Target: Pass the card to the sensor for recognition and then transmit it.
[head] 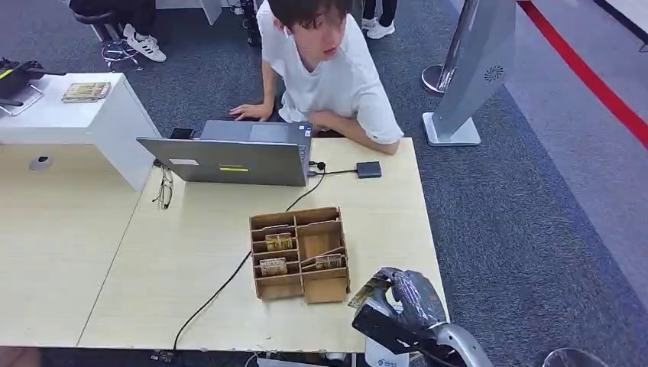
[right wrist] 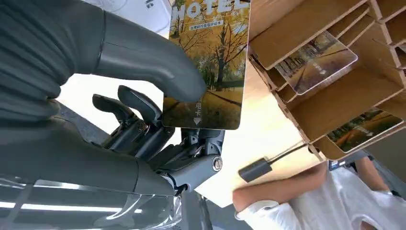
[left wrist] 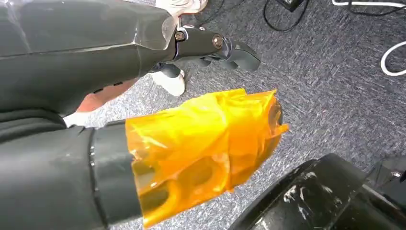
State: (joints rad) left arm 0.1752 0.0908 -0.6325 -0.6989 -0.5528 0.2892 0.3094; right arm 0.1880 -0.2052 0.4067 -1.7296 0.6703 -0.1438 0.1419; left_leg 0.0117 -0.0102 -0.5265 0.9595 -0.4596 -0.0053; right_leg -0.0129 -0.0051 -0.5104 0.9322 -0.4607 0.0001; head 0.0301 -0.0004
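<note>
The right robot hand (head: 409, 298) sits low at the near right corner of the pale wooden counter (head: 191, 252), and it holds a card (right wrist: 210, 62) printed with autumn trees and the word HOTEL. The thick grey thumb (right wrist: 153, 62) presses on the card's printed face while the darker fingers (right wrist: 136, 108) curl in behind it, so the card is pinched firmly between them. From the head view the card (head: 369, 291) pokes out toward the cardboard organizer (head: 299, 252), just beside its near right corner but not touching it.

The organizer is an open box split into compartments, and three more cards of the same sort lie in its slots, one (head: 279, 241) in a left slot, one (head: 273, 266) in the slot below it, and one (head: 328, 261) leaning on the right side. A black cable (head: 221, 287) runs from under it toward the counter's near edge.

Farther back stands an open grey laptop (head: 237, 159), with a small dark box (head: 368, 169) wired to it on the right and a pair of glasses (head: 165, 188) on the left. A person in a white shirt (head: 336, 76) leans over the far edge, one hand by the laptop.

The left robot hand (left wrist: 201, 148) hangs over grey carpet (left wrist: 335, 96), its end wrapped in orange film; I cannot tell how its fingers lie.
</note>
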